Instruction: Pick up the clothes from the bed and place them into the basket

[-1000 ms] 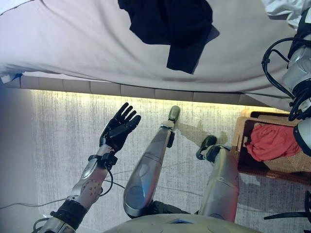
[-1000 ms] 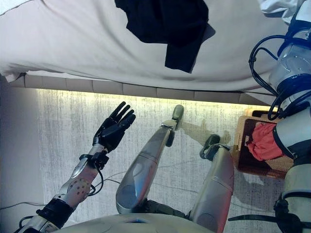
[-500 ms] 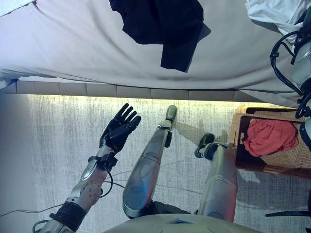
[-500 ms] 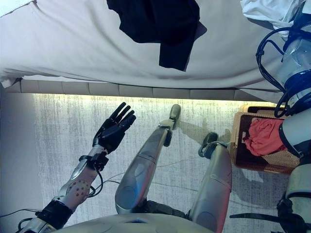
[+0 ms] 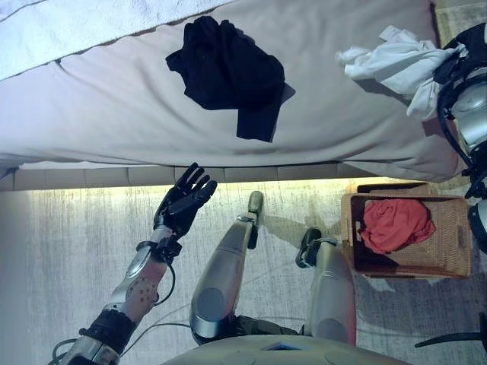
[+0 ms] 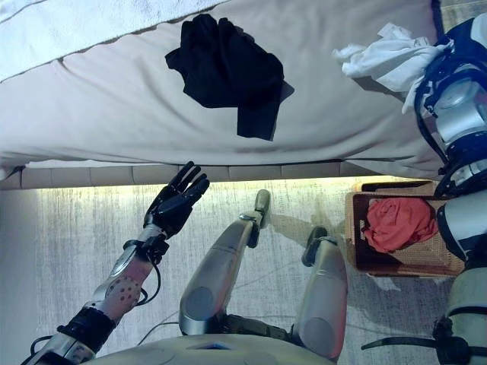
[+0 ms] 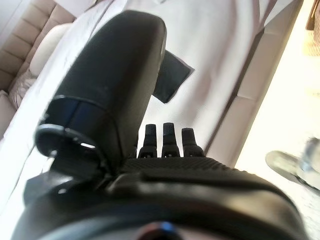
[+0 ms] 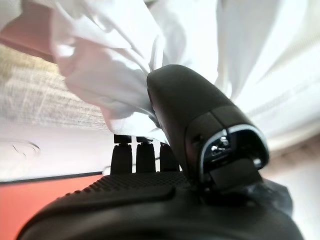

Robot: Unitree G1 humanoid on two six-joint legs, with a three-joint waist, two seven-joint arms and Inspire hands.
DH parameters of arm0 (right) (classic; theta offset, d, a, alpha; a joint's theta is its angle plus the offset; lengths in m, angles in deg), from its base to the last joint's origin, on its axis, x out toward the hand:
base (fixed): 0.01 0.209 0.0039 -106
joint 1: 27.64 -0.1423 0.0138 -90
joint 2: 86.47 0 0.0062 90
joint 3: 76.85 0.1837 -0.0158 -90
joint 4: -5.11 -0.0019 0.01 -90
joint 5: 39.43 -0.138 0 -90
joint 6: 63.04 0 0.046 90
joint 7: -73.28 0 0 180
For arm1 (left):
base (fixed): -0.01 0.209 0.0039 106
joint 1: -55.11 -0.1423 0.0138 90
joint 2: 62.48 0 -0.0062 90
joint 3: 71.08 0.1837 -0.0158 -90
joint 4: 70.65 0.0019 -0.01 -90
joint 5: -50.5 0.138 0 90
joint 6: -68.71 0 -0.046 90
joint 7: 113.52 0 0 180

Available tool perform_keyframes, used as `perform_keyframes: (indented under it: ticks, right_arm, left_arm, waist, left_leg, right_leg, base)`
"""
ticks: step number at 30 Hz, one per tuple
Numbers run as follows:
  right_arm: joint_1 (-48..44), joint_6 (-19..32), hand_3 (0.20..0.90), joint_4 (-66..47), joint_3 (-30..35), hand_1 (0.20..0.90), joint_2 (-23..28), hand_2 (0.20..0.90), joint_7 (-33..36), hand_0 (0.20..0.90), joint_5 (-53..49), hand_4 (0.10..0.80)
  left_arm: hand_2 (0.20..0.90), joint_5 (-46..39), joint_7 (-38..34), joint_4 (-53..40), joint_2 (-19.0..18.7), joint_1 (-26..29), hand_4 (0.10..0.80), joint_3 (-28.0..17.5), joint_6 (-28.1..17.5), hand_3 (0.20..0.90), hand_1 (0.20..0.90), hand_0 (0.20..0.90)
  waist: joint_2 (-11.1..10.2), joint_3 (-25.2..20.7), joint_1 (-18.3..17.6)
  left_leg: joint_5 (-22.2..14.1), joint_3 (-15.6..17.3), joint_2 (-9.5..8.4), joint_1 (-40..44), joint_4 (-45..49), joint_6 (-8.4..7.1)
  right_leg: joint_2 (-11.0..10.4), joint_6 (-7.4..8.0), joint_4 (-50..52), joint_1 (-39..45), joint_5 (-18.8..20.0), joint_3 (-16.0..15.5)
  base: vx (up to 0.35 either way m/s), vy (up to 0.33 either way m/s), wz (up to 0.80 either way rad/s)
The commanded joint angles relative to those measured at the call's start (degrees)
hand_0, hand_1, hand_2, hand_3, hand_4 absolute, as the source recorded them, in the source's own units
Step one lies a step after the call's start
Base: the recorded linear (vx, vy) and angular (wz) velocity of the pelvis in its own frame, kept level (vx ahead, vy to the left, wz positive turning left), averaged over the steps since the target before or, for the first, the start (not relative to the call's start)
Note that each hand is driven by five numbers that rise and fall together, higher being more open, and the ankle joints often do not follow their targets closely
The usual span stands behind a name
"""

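Note:
A black garment (image 5: 228, 72) lies crumpled on the grey bed (image 5: 99, 114), near its middle. My right hand (image 8: 170, 115) is at the bed's right end, its thumb and fingers closed on a white garment (image 5: 392, 62) that hangs bunched from it just above the sheet. The white cloth also shows in the right wrist view (image 8: 115, 65). A wicker basket (image 5: 453, 258) stands on the floor at the right, below that hand, with a red garment (image 5: 394, 224) in it. My left hand (image 5: 185, 205) is open and empty, raised over the floor by the bed's front edge.
A white blanket (image 5: 68, 26) covers the far left of the bed. The bed's padded base (image 5: 91, 176) runs across the view. A pale rug (image 5: 61, 251) covers the floor between the bed and me.
The whole picture has shifted, so more of the bed shows. The white garment now shows whole, bunched in my right hand. My left hand has kept its pose.

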Motion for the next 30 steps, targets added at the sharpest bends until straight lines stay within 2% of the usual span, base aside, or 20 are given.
perform_keyframes:
  ticks: [1, 8, 12, 17, 20, 24, 30]
  right_arm:
    - [-1.66, 5.38, 0.2, -4.94, 2.88, 0.3, 8.26, 0.3, 2.97, 0.3, -4.96, 0.1]
    - [5.24, 8.98, 0.2, -9.85, 10.15, 0.3, 10.21, 0.3, 1.07, 0.3, -10.79, 0.1]
    - [12.99, 11.47, 0.2, -14.59, 15.8, 0.3, 11.68, 0.3, -0.85, 0.3, -11.4, 0.1]
    - [23.67, 12.62, 0.2, -21.64, 23.78, 0.3, 11.93, 0.3, -2.09, 0.3, -11.77, 0.1]
    - [31.31, 13.07, 0.2, -26.13, 29.84, 0.3, 10.4, 0.3, -2.3, 0.3, -11.1, 0.1]
    - [37.2, 12.8, 0.2, -28.74, 33.92, 0.3, 8.45, 0.3, -2.56, 0.3, -10.35, 0.1]
    - [42.63, 11.43, 0.2, -28.98, 36.26, 0.3, 4.1, 0.3, -5.03, 0.3, -10.16, 0.1]
  left_arm:
    - [0.9, 3.15, 0.3, -1.53, 0.91, -1.3, 0.8, -3.14, -2.51, 0.9, 0.9, 0.9]
    - [0.9, 4.18, -1.94, 2.9, 1.84, -0.81, 0.8, -3.25, -2.63, 0.9, 0.9, 0.9]
    - [0.9, 3.58, -3.56, 6.27, 3.23, -1.07, 0.8, -4.84, -2.07, 0.9, 0.9, 0.9]
    - [0.9, 4.38, -4.07, 9.76, 4.31, -0.53, 0.8, -6.38, -1.38, 0.9, 0.9, 0.9]
    - [0.9, 5.42, -4.17, 12.11, 5.35, 1.29, 0.8, -6.92, -1.99, 0.9, 0.9, 0.9]
    - [0.9, 6.21, -3.26, 14.87, 6.69, 2.9, 0.8, -7.66, -2.87, 0.9, 0.9, 0.9]
    - [0.9, 7.96, -1.57, 17.88, 8.66, 3.77, 0.8, -8.65, -3.02, 0.9, 0.9, 0.9]
  waist:
    - [-3.4, -3.58, -0.65]
    - [-5.98, -7.87, -3.93]
    - [-7.22, -12.34, -6.94]
    - [-7.66, -16.63, -10.56]
    - [-7.71, -18.64, -13.1]
    - [-7.66, -19.94, -15.08]
    - [-7.63, -21.34, -16.9]
  left_leg:
    - [-11.6, 1.63, -0.8, 6.85, 5.43, 0.95]
    - [-10.55, 3.18, 1.04, 14.22, -0.8, 0.18]
    - [-9.33, 5.02, 1.34, 20.71, -9.5, -0.19]
    - [-6.2, 6.9, 2.16, 25.48, -17.75, -0.57]
    - [-4.6, 8.2, 2.77, 27.92, -23.11, -0.65]
    - [-3.84, 9.31, 3.09, 29.49, -26.19, -0.61]
    - [-3.92, 10.87, 3.45, 30.67, -27.54, -0.67]
  right_leg:
    - [4.39, -2.61, -5.77, 4.62, 4.85, -3.98]
    - [5.81, -1.67, -14.47, 11.74, 7.41, -1.84]
    - [7.0, -0.09, -22.96, 16.83, 10.6, 0.23]
    - [8.48, 1.4, -29.28, 19.51, 14.07, 3.53]
    - [9.06, 2.57, -32.5, 20.18, 16.22, 6.02]
    - [9.57, 3.24, -34.59, 20.35, 17.67, 8.12]
    - [10.28, 3.4, -36.61, 20.66, 18.81, 10.23]
  base:
    - [0.085, 0.022, -0.1]
    - [0.077, 0.025, -0.21]
    - [0.126, 0.024, -0.29]
    - [0.086, 0.02, -0.32]
    - [0.02, 0.006, -0.37]
    - [0.013, -0.008, -0.32]
    - [0.028, -0.022, -0.23]
